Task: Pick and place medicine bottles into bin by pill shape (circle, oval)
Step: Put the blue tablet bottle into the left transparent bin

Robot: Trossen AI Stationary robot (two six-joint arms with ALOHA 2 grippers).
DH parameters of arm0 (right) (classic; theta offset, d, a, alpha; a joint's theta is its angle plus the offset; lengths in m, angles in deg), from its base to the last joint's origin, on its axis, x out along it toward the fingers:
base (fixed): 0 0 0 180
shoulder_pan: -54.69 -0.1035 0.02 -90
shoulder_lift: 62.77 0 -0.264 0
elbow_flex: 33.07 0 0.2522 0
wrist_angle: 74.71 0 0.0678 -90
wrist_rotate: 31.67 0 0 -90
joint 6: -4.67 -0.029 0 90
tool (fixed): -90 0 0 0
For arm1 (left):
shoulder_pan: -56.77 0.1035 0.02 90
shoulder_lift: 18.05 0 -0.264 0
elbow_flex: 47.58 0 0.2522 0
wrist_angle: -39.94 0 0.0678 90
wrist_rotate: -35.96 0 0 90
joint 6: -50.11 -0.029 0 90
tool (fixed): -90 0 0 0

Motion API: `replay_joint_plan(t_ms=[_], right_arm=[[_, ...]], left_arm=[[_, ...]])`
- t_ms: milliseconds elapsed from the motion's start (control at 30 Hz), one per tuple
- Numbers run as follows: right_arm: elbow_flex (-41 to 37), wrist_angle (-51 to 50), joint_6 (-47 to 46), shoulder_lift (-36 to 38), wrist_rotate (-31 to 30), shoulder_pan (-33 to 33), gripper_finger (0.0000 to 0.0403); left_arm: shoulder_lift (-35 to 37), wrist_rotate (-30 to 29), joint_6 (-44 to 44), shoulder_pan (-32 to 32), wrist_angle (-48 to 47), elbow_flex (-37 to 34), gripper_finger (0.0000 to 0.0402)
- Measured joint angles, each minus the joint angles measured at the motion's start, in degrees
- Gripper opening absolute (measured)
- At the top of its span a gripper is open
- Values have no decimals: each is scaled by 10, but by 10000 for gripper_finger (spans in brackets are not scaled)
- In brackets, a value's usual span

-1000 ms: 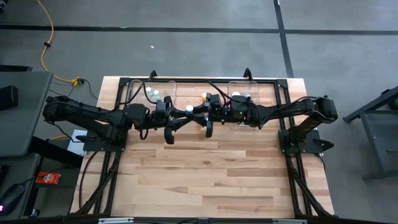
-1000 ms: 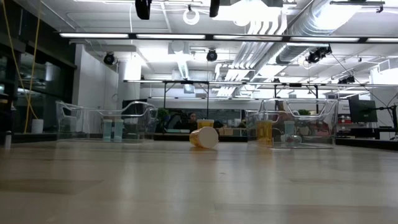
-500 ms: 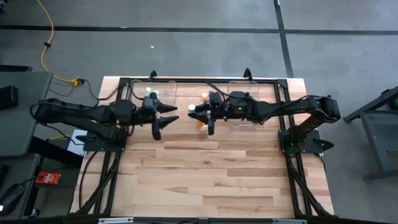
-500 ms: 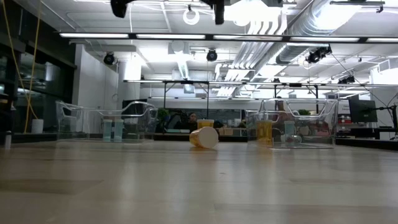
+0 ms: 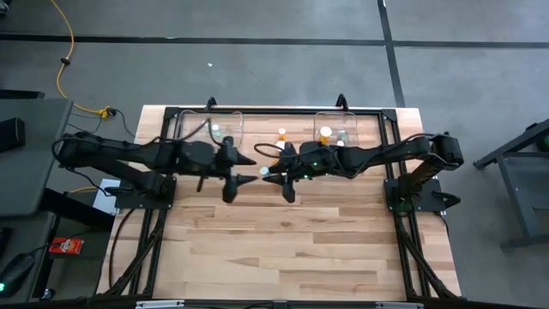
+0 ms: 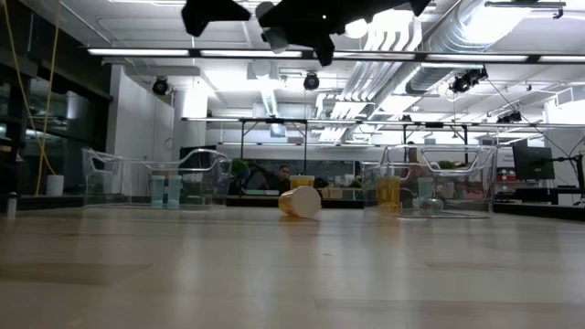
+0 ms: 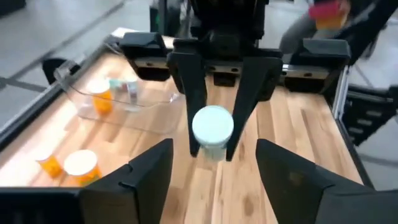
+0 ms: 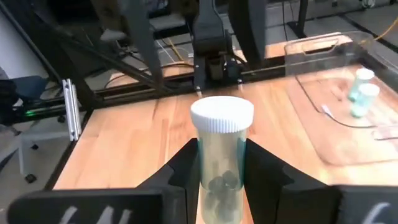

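Note:
My right gripper [image 5: 274,172] is shut on a pale clear medicine bottle with a white cap [image 8: 221,116], held high above the table's middle between the two bins. Small pills [image 8: 221,186] show inside it. My left gripper [image 5: 243,172] is open and empty, facing the bottle's cap [image 7: 213,124] from the table's left, a short way off. An orange bottle [image 6: 300,202] lies on its side on the table. Another orange bottle [image 5: 281,135] stands farther back. My right gripper pinches the bottle's clear body [image 8: 221,158] between its two fingers [image 8: 186,168], below the cap. The fingers come level from the table's right and lie across the bottle. The cap end sticks up above the fingertips. The bottle is lifted clear.
A clear bin [image 5: 210,129] at the back left holds pale bottles [image 8: 360,93]. A clear bin [image 5: 336,129] at the back right holds an orange bottle [image 5: 326,133] and others. A black frame [image 5: 283,110] runs along the table's far edge. The near half of the table [image 5: 283,249] is bare wood.
My right gripper has moved toward the table's near edge and down, keeping the pale bottle. My left gripper first drew back toward the table's left, then came right and down again to face the cap.

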Motion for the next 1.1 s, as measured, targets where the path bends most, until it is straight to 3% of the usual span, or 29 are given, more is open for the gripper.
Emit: replay_joint_plan(t_ms=[200, 433, 767, 1100], right_arm=[[0, -14, 1, -6, -1, -3, 83], [0, -38, 11, -6, 0, -3, 83], [0, -40, 26, -6, 16, -3, 83], [0, -40, 43, -6, 21, -3, 83]], left_arm=[[-56, 20, -13, 1, -8, 29, 235], [-88, 37, -15, 2, 0, 38, 223], [-92, 30, -15, 4, 0, 39, 184], [-92, 37, -30, 4, 1, 39, 177]])
